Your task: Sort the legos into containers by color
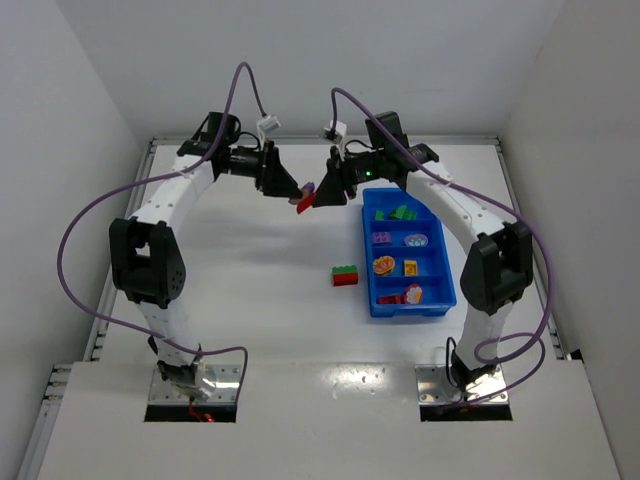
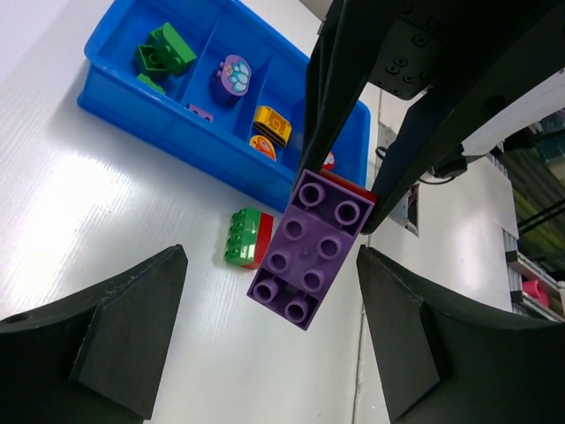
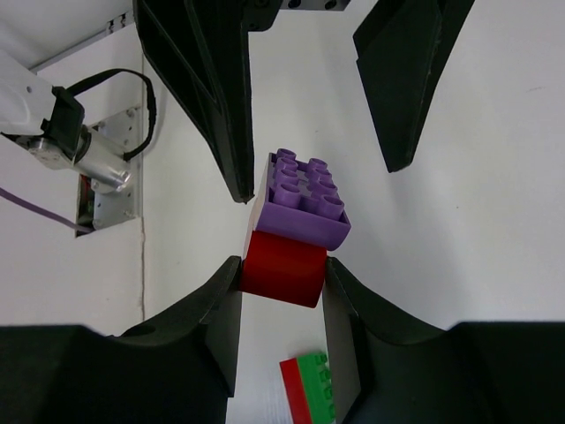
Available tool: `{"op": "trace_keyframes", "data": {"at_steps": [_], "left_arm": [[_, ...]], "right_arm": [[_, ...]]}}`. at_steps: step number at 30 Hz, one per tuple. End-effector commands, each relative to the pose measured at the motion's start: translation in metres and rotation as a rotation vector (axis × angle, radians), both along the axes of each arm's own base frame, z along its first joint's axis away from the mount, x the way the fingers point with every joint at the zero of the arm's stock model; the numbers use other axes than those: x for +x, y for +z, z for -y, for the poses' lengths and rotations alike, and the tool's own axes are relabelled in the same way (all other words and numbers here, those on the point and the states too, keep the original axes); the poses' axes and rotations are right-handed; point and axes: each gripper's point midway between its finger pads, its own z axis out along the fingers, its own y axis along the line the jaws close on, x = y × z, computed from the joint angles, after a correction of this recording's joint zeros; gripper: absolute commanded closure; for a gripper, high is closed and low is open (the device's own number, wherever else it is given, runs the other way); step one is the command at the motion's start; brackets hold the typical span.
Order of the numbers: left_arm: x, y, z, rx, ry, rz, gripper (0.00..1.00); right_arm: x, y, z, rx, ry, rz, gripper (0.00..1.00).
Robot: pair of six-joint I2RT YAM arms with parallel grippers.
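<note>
Purple on red, a two-coloured lego stack hangs in the air between my two arms, above the far middle of the worktop (image 1: 250, 330). My right fingers (image 3: 225, 291) are narrow and clamped on the red brick (image 3: 282, 265), one pad on each side of it. The purple brick (image 2: 309, 247) is stuck to that red one and juts out towards my left wrist, studs facing it.

My left fingers (image 2: 163, 283) stand wide, one at 9 o'clock and one at 3 o'clock of the purple brick in the left wrist view. As far as I can tell, neither touches it. The brick's long axis runs from 1 o'clock to 7 o'clock there, so it sits a little skewed to the line between my pads. I judge that closing now would meet its long sides at a slant, and a slight roll of the wrist would square the bite before I pull the two colours apart.

Further down, a green-and-red lego (image 1: 345, 275) lies on the worktop at 9 o'clock of the blue tray (image 1: 368, 260), apart from it.

From above, the tray lies at 4 o'clock of the held stack, on my right arm's side. Green bricks (image 1: 400, 212) fill its farthest compartment, and a purple piece (image 1: 383, 237) sits in the next one.
</note>
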Motion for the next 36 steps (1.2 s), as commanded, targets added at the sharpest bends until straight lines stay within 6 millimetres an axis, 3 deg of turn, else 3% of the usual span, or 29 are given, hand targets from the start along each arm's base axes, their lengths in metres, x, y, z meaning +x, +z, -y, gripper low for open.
{"op": "trace_keyframes", "data": {"at_steps": [1, 4, 7, 10, 14, 17, 22, 27, 36], "left_arm": [[-0.010, 0.009, 0.008, -0.023, -0.056, 0.066, 0.16], [-0.016, 0.011, 0.012, -0.037, -0.082, 0.064, 0.22], [-0.020, 0.016, 0.016, -0.047, -0.100, 0.081, 0.45], [-0.027, 0.018, 0.019, -0.062, -0.123, 0.068, 0.54], [-0.031, 0.019, 0.019, -0.067, -0.129, 0.058, 0.76], [-0.033, 0.019, 0.018, -0.067, -0.131, 0.067, 0.86], [-0.029, 0.020, 0.014, -0.052, -0.113, 0.100, 0.89], [-0.008, 0.031, -0.003, -0.061, -0.062, 0.119, 0.92], [0.010, 0.034, -0.007, -0.072, -0.043, 0.115, 0.92]], "right_arm": [[0.001, 0.029, -0.007, 0.066, 0.047, 0.085, 1.00], [0.001, 0.029, -0.007, 0.066, 0.047, 0.085, 1.00], [0.002, 0.031, -0.008, 0.070, 0.043, 0.084, 1.00], [0.003, 0.026, -0.010, 0.076, 0.047, 0.073, 1.00], [0.003, 0.019, -0.010, 0.073, 0.039, 0.041, 1.00], [0.005, 0.015, -0.006, 0.065, 0.032, 0.033, 1.00], [-0.007, -0.003, 0.000, 0.036, 0.043, 0.005, 1.00], [-0.026, -0.017, 0.007, 0.003, 0.062, -0.011, 1.00], [-0.045, -0.026, 0.019, -0.033, 0.049, -0.027, 1.00]]}}
